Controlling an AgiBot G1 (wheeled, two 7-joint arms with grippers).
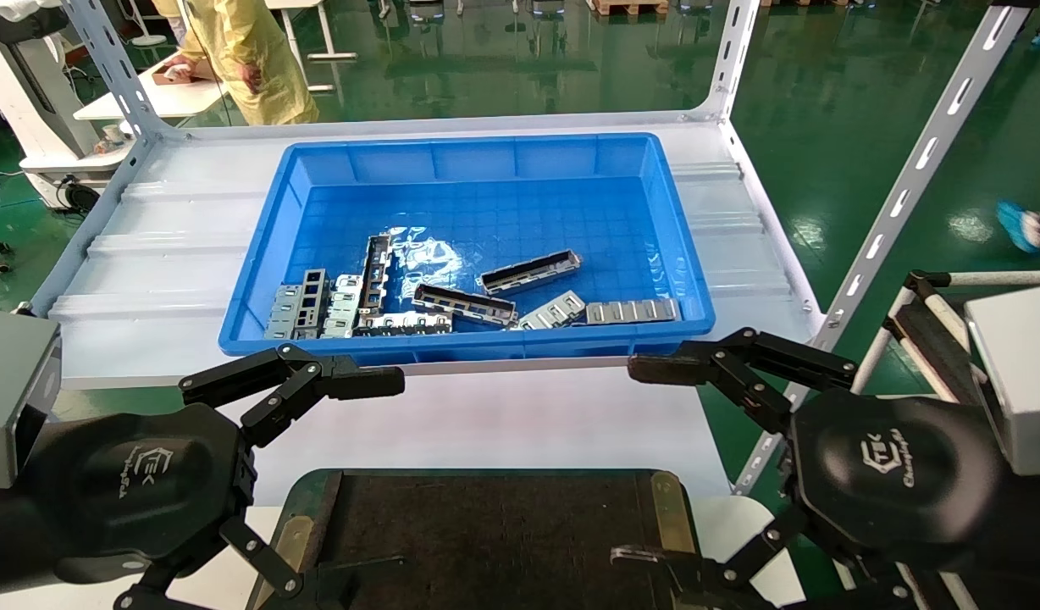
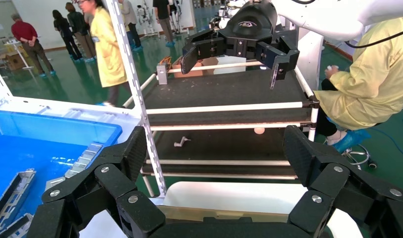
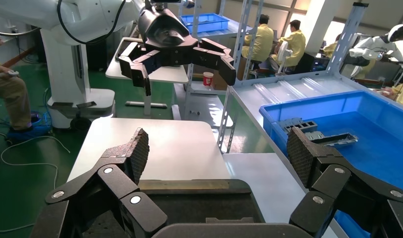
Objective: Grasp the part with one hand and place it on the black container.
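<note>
Three silver-grey channel bars lie in the blue bin (image 1: 486,169): one part (image 1: 529,271) right of centre, one (image 1: 464,305) in front of it, one (image 1: 374,273) lengthwise at the left. One bar (image 3: 344,140) also shows in the right wrist view. The black container (image 1: 486,529) lies at the near table edge, bare. My left gripper (image 1: 376,479) is open and empty over its left end. My right gripper (image 1: 630,462) is open and empty over its right end. Both hang in front of the bin, touching nothing.
Short ribbed silver plates (image 1: 633,311) lie among the bars. The bin stands on a pale shelf with slotted posts (image 1: 918,169). A rack cart (image 1: 926,330) stands at the right. People in yellow coats (image 1: 249,51) are behind.
</note>
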